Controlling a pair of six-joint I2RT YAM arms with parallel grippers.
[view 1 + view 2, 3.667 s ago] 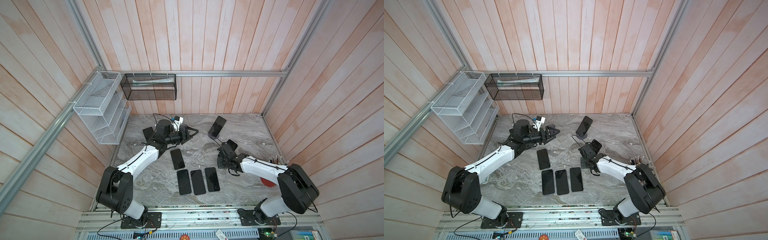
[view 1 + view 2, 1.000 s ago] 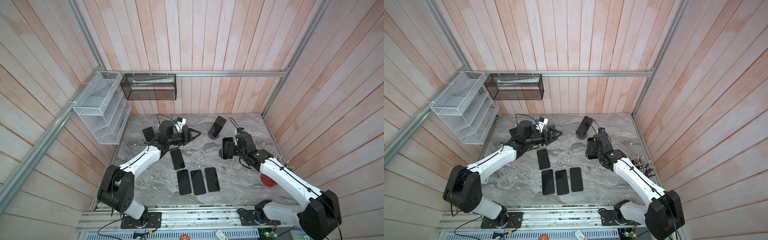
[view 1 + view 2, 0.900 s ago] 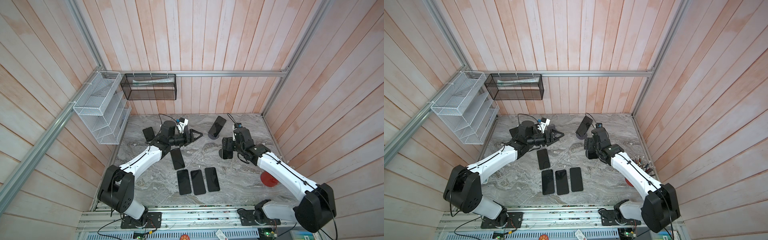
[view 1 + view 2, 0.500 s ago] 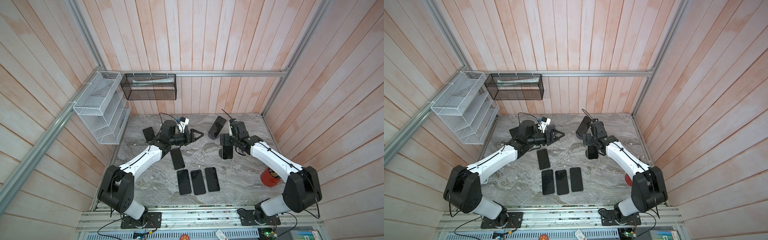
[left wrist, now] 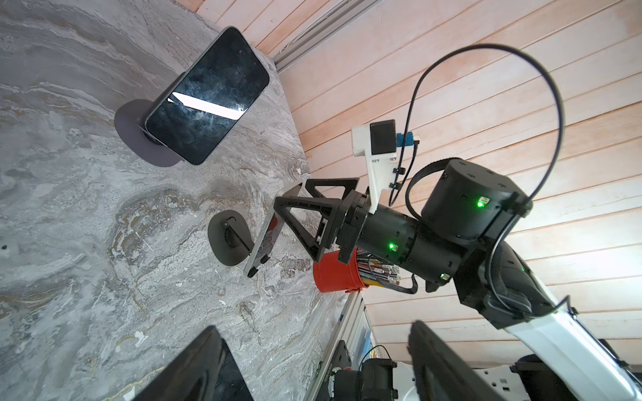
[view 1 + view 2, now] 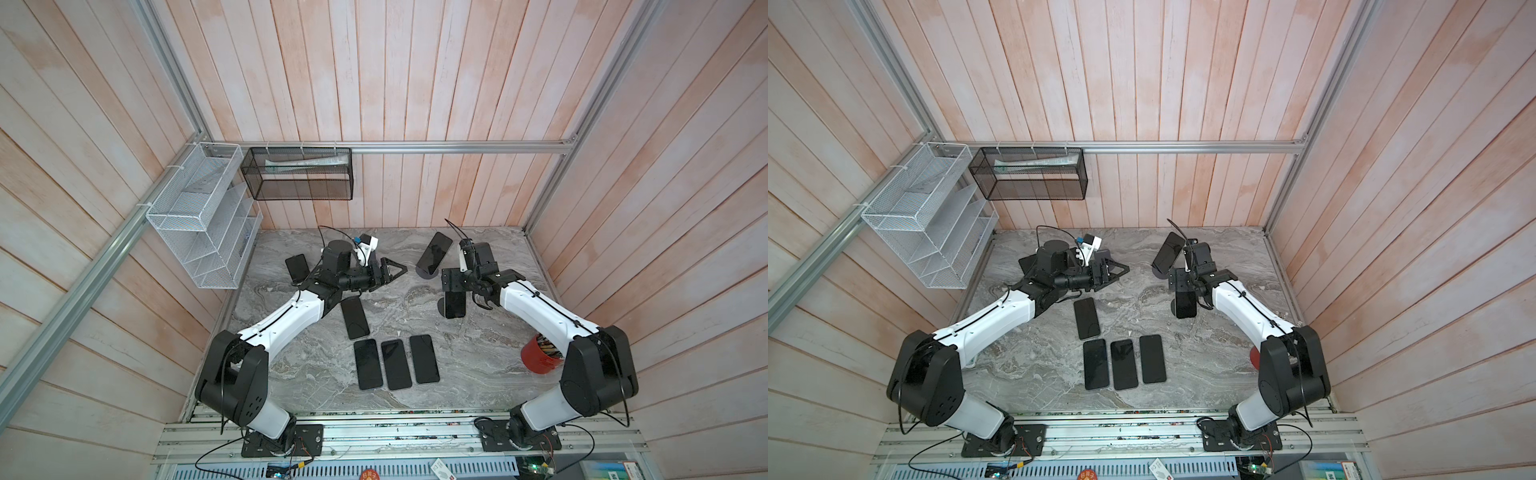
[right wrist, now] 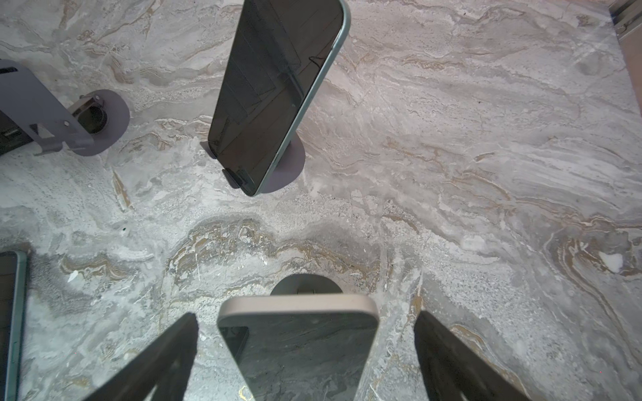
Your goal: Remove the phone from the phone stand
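Left wrist view: right pincer (image 5: 295,198) with jaws spread, straddling the top edge of a phone (image 5: 269,229) seen edge-on, no contact visible; that phone leans in a stand (image 5: 227,239) with a round dark base on the marble desk (image 5: 69,260). A second phone (image 5: 208,95), screen toward the camera, tilts on another stand (image 5: 133,133) nearer the wall. A red cup (image 5: 331,276) of thin rods sits beside the right arm, and the left pincer's fingers (image 5: 194,371) show dark and blurred at the frame edge.

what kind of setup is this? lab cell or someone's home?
Likely a robot test cell dressed like a home: two arms bolted to a slotted aluminium rail, wood-panel walls on an aluminium frame, a marble-look tabletop, and several phones in a row.
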